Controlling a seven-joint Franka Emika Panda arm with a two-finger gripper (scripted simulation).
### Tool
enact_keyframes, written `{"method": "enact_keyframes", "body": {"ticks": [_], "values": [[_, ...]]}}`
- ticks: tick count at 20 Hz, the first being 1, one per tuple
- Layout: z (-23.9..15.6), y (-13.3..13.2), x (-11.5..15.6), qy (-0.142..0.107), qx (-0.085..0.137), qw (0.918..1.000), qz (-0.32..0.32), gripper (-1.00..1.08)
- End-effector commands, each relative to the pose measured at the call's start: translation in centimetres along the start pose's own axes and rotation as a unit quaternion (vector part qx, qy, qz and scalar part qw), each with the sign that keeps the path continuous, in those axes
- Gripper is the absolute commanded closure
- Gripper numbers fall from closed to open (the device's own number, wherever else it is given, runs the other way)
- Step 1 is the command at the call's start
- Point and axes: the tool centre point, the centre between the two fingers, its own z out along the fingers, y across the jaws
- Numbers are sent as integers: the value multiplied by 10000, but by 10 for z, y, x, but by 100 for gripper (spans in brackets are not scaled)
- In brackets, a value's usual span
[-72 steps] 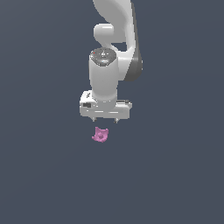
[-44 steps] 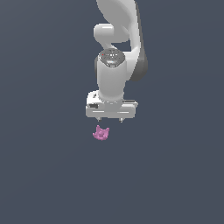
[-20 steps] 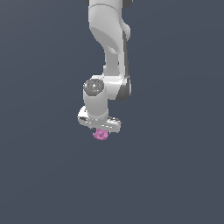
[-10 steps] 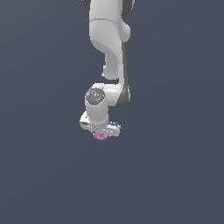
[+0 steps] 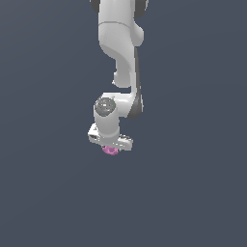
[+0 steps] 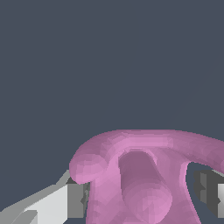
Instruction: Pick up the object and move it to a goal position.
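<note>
Where the exterior view looks across the plain dark grey-blue ground [image 5: 193,193], the white arm [image 5: 120,43] reaches down from the top edge and bends at the wrist, so that the gripper [image 5: 111,147] sits low near the middle of the picture. The pink object [image 5: 111,151] shows only as a small lumpy patch directly under the white gripper body, touching it or tucked between its fingers; from this view the fingers themselves are too small to make out.

In the wrist view the object [image 6: 144,175] fills the space between the two fingers [image 6: 75,200], with a rounded lobe bulging at one side and a thick stub pointing toward the camera. The grey pad of one finger lies against the object's flank; the other pad stands just beside it, and contact there is hard to judge. The jaws are partly closed around the object, which sits between them
</note>
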Motion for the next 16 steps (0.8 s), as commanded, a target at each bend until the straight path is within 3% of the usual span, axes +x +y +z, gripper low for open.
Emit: {"method": "enact_keyframes", "body": {"ticks": [1,8,16], "values": [[0,0,0,-5,0,10000,-2,108],[-12,-6,0,10,0,10000,9,108],[-63,-40,-4,10,0,10000,9,108]]}}
